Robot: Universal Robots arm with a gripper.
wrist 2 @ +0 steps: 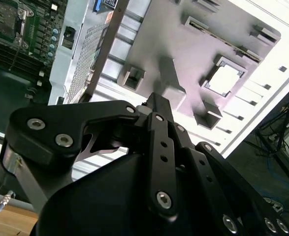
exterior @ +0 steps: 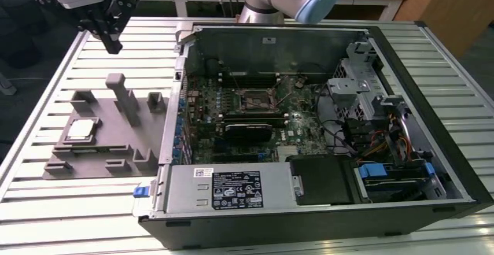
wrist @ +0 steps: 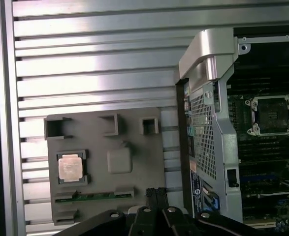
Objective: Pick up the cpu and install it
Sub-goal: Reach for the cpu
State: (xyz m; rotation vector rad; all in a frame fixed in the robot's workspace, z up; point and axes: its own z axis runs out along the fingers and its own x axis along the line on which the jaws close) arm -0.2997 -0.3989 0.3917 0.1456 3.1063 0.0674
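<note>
Desk (exterior: 69,220): a slatted metal top that carries everything here, with its ribs running across the exterior view.
Computer case (exterior: 309,226): lies on its side with the open face up and takes up most of the desk toward the exterior view's right. From where I stand I can look straight down onto the green board inside.
Arm (exterior: 286,0): its silver and blue joint rises behind the case's far wall.
Fixture plate (exterior: 92,154): a grey plastic slab with upright blocks. It lies flat on the desk just beside the case, on the exterior view's left.
Claw (exterior: 113,48): hangs in the air over the far end of the desk, beyond the plate's tallest block. Its black fingers (wrist: 151,192) are pressed together with nothing between them. It touches nothing and is well apart from the chip.
Socket (exterior: 255,100): a black square frame near the middle of the board, deep inside the case.
Cpu (exterior: 81,129): sits flat in a square pocket of the fixture plate, pale metal top up. It appears in both wrist views (wrist: 70,167) (wrist 2: 226,79), outside the case and well apart from the socket.
</note>
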